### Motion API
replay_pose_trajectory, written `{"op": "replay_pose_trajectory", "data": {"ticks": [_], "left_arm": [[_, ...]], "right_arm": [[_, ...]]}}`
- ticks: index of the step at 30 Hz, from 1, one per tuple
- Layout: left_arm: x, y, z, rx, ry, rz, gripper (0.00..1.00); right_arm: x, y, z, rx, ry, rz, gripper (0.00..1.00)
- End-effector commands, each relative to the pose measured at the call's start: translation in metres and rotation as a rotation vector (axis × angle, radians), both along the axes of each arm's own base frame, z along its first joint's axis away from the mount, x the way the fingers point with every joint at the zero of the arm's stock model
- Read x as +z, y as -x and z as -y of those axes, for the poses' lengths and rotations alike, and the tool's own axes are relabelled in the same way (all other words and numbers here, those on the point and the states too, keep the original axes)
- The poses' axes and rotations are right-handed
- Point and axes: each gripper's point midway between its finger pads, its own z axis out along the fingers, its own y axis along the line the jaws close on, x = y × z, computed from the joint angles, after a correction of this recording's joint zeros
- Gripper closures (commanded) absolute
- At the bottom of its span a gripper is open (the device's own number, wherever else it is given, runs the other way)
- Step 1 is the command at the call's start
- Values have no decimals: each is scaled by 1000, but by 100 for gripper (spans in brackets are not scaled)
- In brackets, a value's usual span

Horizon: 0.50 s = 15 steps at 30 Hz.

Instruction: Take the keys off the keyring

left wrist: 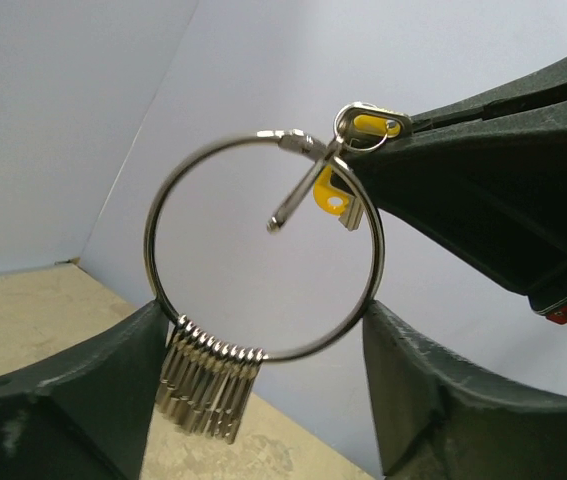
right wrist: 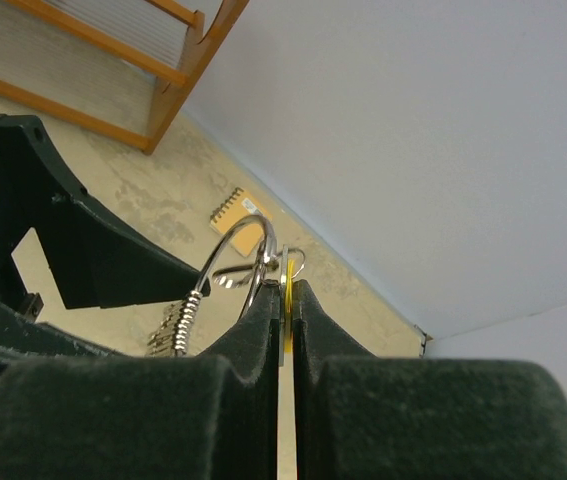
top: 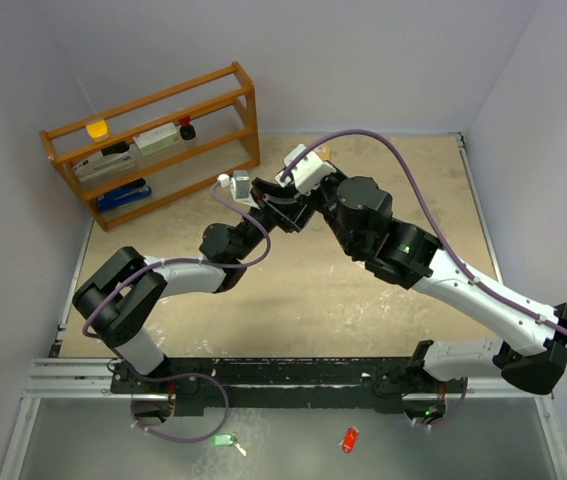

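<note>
The keyring, a silver wire ring, is wedged between the two fingers of my left gripper. It touches both fingers and is held up above the table. Several silver keys hang bunched at its lower left. The ring's clasp end points inward. My right gripper is shut on a yellow-headed key at the ring's top right; the key's yellow edge also shows between the right wrist view's fingers. In the top view the two grippers meet at mid-table.
A wooden shelf rack with small items stands at the back left. A small brown notebook lies near the back wall. A green tag and a red tag lie in front of the base rail.
</note>
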Motion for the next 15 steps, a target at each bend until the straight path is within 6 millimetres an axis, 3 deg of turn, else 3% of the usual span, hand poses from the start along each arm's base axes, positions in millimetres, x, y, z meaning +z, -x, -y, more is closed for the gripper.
{"op": "replay_pose_trajectory", "data": {"ticks": [1,3,11,15], "left_arm": [[38,15,-14,18,77,122,68],[37,15,-15,30,65,125,99],[31,13,-20,71,25,113,100],[17,12,-20,84,-20,93,100]], "right_arm": [[17,3,4,-1,-63,35,100],[19,3,4,-2,-63,37,100],[22,3,6,-8,-58,48,100],[30,0,9,-28,-49,75,100]]}}
